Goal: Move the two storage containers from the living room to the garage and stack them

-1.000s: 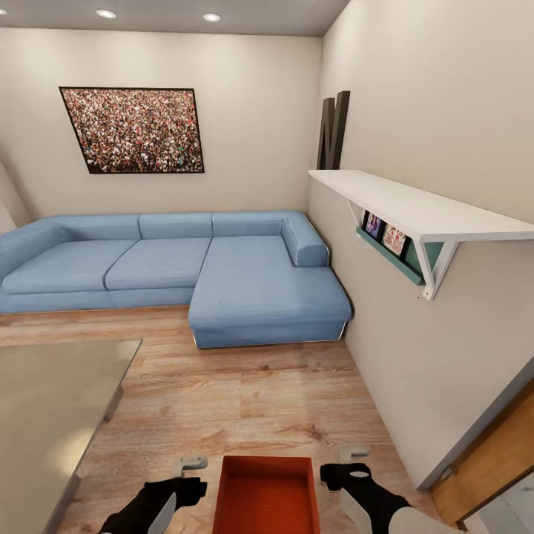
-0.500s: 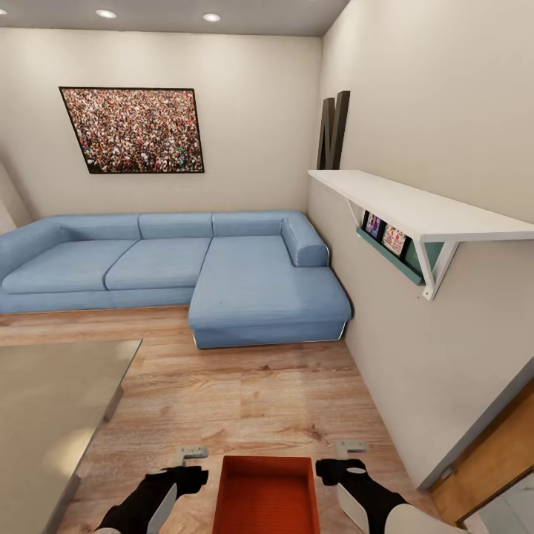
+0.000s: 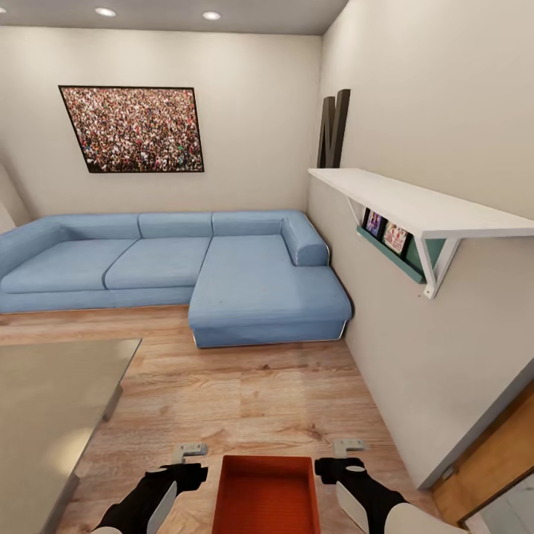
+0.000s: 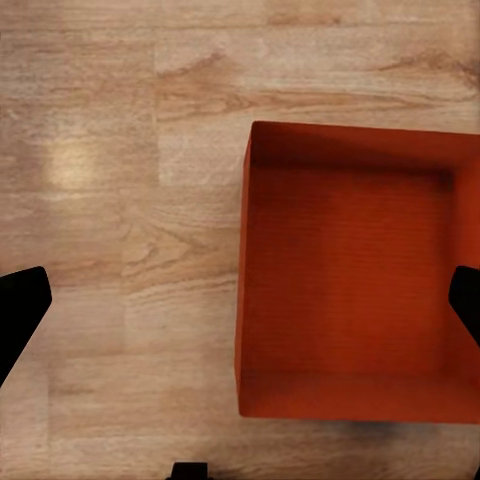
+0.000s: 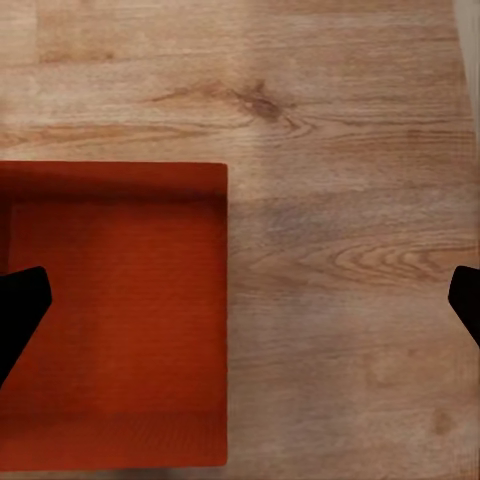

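One orange-red container (image 3: 267, 495) sits on the wood floor (image 3: 245, 400) at near centre, w/ open planks beyond to the blue sofa (image 3: 185, 271), glass desk (image 3: 52, 408) near-left, wall right; left jaws (image 3: 188, 450) & right jaws (image 3: 348, 446) flank it, both spread wide, empty.

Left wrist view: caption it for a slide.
Open left gripper straddling one wall of an orange-red storage container on light wood planks.

Floor (image 3: 245, 400): light wood planks | On it: orange-red storage container (image 3: 267, 495), blue sectional sofa (image 3: 222, 278) by far wall, glass coffee table (image 3: 52, 400)
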